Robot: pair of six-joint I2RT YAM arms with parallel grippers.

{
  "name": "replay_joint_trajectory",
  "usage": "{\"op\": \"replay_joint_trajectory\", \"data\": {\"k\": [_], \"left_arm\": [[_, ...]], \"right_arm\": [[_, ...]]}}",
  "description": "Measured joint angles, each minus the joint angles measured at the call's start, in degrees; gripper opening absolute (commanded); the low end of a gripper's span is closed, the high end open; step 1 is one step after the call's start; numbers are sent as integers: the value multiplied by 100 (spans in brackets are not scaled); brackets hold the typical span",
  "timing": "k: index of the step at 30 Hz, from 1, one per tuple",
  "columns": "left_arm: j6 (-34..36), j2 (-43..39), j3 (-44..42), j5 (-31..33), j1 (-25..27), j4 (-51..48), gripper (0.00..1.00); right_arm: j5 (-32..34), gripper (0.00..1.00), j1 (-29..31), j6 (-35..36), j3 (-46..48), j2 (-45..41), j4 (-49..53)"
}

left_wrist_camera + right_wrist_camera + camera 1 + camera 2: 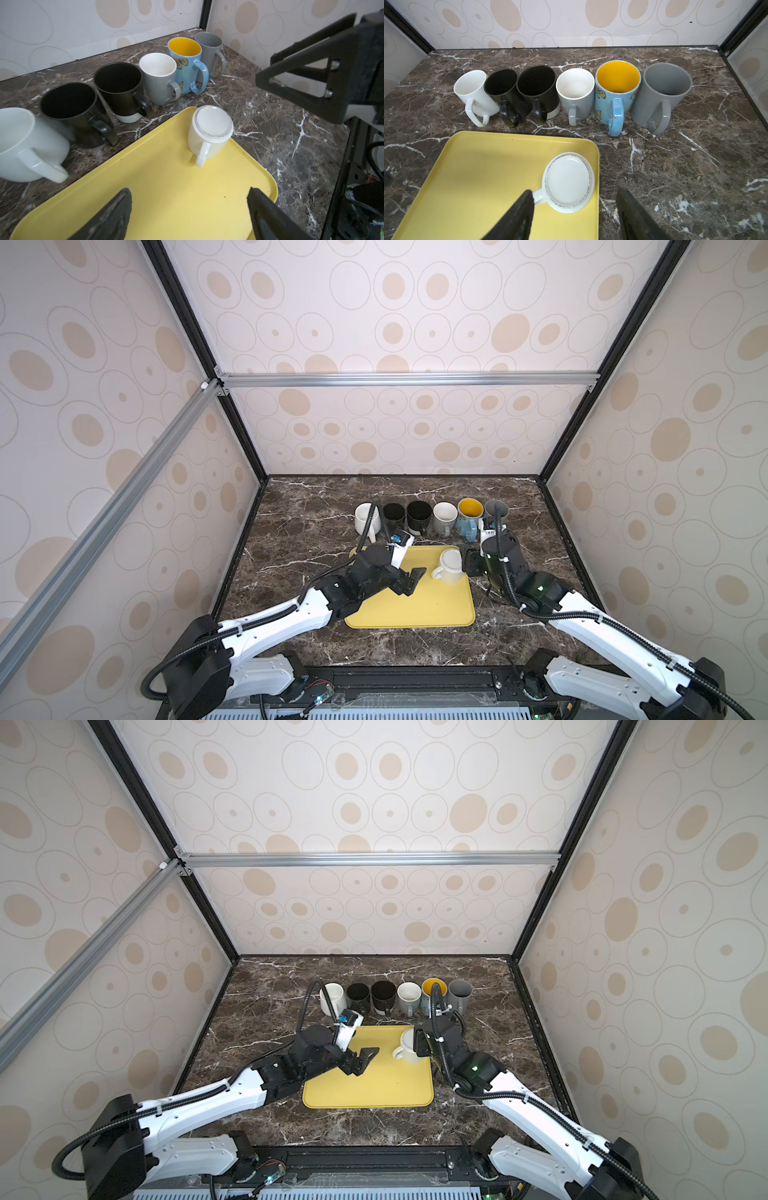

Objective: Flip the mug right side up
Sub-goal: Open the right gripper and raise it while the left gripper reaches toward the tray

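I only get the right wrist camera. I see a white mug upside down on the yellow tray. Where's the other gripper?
Observer: The left gripper is over the yellow tray, open and empty, apart from the upside-down white mug.
Operator: Is my gripper touching the mug?
Observer: No. The left wrist view shows the right gripper open, up in the air, clear of the mug.
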State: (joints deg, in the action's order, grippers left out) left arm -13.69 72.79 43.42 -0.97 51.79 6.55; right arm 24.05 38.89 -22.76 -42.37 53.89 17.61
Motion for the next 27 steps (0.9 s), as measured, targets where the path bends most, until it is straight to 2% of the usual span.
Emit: {"op": "replay_joint_trajectory", "data": {"k": [8,14,19,27], "left_arm": [[739,1257,649,-433,44,63,75],[1158,2111,1250,-721,46,-9,59],[1340,2669,1648,-914,28,-179,56],[1375,2970,1882,-1141,-46,-332,54]], "right_arm": [[20,65,-37,101,286,-369,-9],[20,65,-42,125,385,-424,-24],[24,66,-52,125,479,-514,2],[28,66,-96,133,481,-560,-2]]}}
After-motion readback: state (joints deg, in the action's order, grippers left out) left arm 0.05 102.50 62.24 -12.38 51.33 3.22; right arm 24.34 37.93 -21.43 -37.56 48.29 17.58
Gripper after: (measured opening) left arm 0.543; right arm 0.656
